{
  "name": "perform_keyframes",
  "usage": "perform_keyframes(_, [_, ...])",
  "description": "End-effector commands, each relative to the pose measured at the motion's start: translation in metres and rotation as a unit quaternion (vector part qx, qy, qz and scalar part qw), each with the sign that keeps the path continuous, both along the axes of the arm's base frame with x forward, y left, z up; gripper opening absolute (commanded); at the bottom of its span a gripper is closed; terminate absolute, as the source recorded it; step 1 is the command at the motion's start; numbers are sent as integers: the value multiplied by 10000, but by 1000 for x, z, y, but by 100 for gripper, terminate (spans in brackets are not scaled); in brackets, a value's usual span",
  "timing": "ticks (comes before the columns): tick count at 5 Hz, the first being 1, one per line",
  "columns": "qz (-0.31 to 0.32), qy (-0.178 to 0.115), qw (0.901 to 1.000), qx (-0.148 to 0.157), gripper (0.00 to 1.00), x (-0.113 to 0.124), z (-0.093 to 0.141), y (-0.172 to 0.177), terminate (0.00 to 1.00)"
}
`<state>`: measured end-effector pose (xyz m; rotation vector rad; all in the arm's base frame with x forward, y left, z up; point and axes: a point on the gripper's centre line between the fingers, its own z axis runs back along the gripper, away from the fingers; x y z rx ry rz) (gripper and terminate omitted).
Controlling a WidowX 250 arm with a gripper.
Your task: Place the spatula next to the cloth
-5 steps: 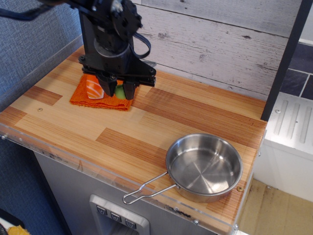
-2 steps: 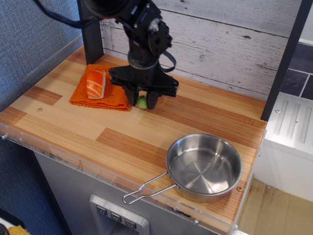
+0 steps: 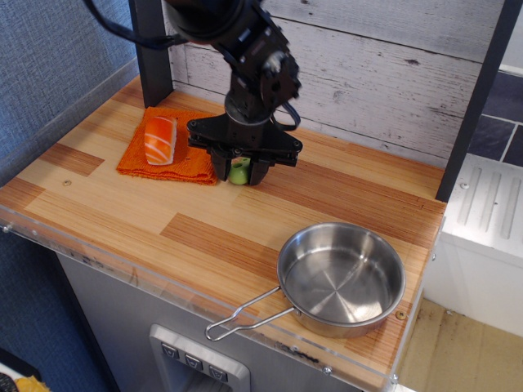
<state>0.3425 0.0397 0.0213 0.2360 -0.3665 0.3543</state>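
The orange cloth (image 3: 167, 160) lies at the back left of the wooden counter with a salmon sushi toy (image 3: 160, 139) on it. My black gripper (image 3: 240, 171) hangs just right of the cloth's right edge, low over the counter. It is shut on the spatula (image 3: 239, 171), of which only a bit of the lime-green handle shows between the fingers. The grey blade is hidden behind the gripper.
A steel pan (image 3: 341, 278) with a thin wire handle (image 3: 243, 314) sits at the front right. A dark post (image 3: 150, 51) stands behind the cloth, and a plank wall (image 3: 368, 65) runs along the back. The counter's front edge has a clear plastic lip.
The gripper moved right from over the cloth to just beside its right edge, carrying the spatula, and has sunk slightly. The sushi toy is now uncovered.
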Motion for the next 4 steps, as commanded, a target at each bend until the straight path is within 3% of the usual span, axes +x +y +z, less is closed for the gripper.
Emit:
perform_keyframes(1, [65, -383, 9987, 325, 100, -2, 18, 4, 0])
perform_keyframes(3, [-53, -384, 9991, 180, 100, -4, 25, 1, 0])
perform_keyframes(4, [-120, -617, 9980, 33, 100, -4, 41, 1, 0])
